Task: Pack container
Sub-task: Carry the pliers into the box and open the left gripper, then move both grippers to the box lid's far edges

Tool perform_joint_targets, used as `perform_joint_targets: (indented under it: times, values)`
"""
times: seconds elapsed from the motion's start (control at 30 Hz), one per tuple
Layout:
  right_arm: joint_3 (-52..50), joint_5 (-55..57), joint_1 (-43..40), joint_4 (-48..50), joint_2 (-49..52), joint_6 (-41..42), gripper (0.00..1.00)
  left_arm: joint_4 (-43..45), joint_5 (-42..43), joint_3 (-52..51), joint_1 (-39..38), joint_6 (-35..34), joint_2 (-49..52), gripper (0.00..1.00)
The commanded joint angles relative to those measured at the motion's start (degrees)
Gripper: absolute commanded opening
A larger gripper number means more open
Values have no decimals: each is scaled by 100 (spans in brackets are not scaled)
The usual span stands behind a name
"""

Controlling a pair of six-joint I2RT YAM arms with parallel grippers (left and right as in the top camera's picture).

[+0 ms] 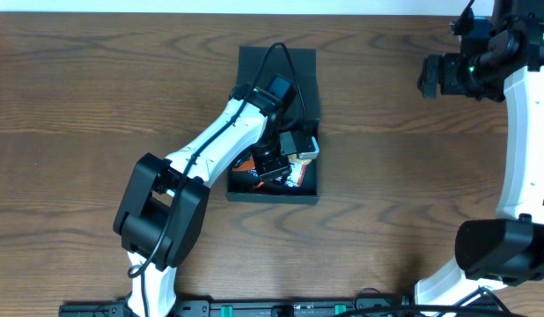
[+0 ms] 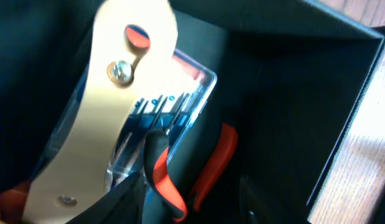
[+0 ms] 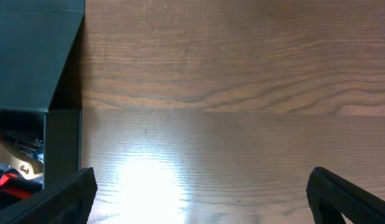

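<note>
Since the left claw (image 2: pixel 189 200) is down inside the box (image 1: pixel 254 195), half open with the pliers (image 2: pixel 208 165) between its fingers (gripping or not, can't tell), pulling up could drag them and the bit case (image 2: pixel 180 93) just ahead back out. Right claw (image 3: pixel 199 196) is wide open, empty.

- No text, brand or no. legible in any view.
- Left wrist view: clear plastic case (image 2: pixel 183 87) inside the box (image 2: pixel 292 93) has a red strip + small blue marks on its label. Prob. print, but too blurred to read.
- Overhead: things inside the box too small to make out any print.
- Right wrist view: nothing readable on the box wall.
</note>
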Motion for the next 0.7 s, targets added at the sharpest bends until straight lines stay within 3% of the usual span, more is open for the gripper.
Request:
perform_joint_targets:
  times: [0.0,0.1,0.17,0.23,0.3,0.33,0.37,0.43,0.5,0.67]
  values:
    - [-42,9,-11,74,17,-44,99,-168,-531,258,-9,-476,-232,48]
    - [-42,-46,-11,203,17,-42,97,-254,-1093,470,26,-929,-514,48]
    - [-39,-216,-9,278,17,-39,85,-256,-1373,645,85,-1370,-732,48]
    - [-39,-389,-9,343,17,-15,56,-254,-1436,813,205,-1681,-975,48]
    - [-15,-553,-9,378,17,155,11,-210,-1434,962,407,-2009,-1244,47]
    - [-2,-723,-9,417,17,258,1,-177,-1434,1021,516,-2221,-1349,46]
    - [2,-942,-9,468,17,310,1,-118,-1416,1078,658,-2514,-1467,39]
    - [2,-1471,-9,597,17,483,1,59,-1117,1110,1045,-3005,-1690,13]
    - [0,-1939,0,726,20,691,1,181,-546,1110,1451,-3298,-1797,6]
    - [0,-2433,186,916,111,866,1,433,837,1106,2483,-4070,-1637,6]
